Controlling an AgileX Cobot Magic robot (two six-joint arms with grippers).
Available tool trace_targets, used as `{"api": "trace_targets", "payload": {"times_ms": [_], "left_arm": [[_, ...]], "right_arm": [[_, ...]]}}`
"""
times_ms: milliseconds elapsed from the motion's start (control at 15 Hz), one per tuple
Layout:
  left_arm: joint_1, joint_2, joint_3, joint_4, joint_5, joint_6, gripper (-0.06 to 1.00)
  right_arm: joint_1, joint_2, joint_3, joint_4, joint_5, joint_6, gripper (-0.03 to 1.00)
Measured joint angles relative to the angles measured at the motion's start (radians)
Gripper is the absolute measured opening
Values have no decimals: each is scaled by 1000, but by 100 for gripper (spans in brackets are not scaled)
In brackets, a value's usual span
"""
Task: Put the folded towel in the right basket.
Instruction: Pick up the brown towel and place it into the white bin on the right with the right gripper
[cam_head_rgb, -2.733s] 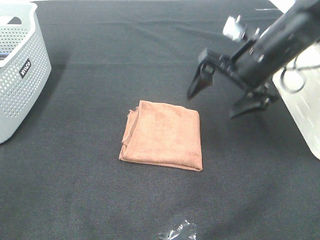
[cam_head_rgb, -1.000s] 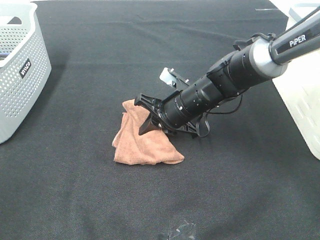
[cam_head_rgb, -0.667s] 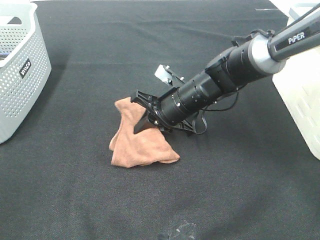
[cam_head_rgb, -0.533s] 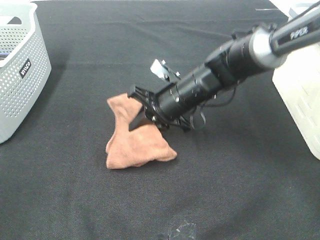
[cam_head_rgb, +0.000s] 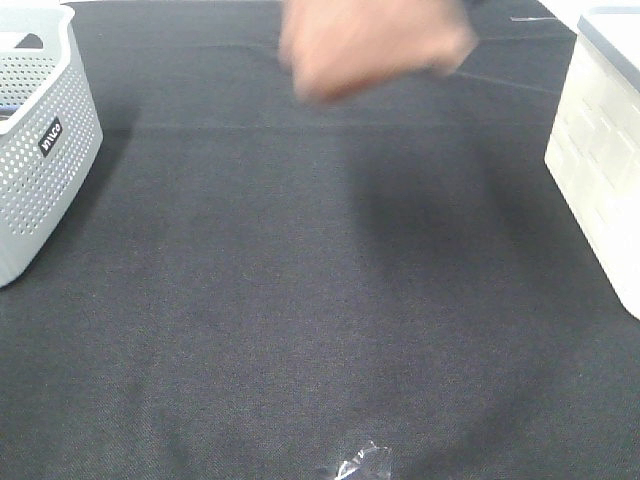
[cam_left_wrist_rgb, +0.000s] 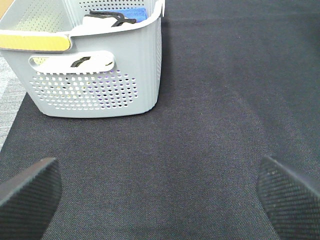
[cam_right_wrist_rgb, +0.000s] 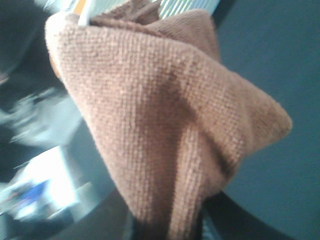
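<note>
folded towel (cam_head_rgb: 370, 45) hangs blurred high above the desk (cam_head_rgb: 300, 330), at the far edge of the overhead view and well short of the right basket (cam_head_rgb: 600, 170). the risk is a loose, bunched hold: the cloth looks pinched at one part with the rest drooping, so a fast swing could shake it free, or a trailing corner could snag the basket rim. in the right wrist view it drapes just before the camera, hiding the right gripper, which i judge is grasping it. the left gripper (cam_left_wrist_rgb: 159, 190) is spread wide, holding nothing.
</note>
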Motion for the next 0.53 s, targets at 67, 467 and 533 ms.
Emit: {"api": "trace_targets", "payload": {"times_ms": [67, 467, 533], "left_arm": [[0, 0, 0, 0, 0, 0, 99], [0, 0, 0, 0, 0, 0, 99], [0, 0, 0, 0, 0, 0, 99]], "right_arm": [[-42, -26, -65, -87, 6, 33, 23], [-202, -134, -163, -788, 18, 219, 23], [-210, -134, -163, -891, 18, 226, 23]]}}
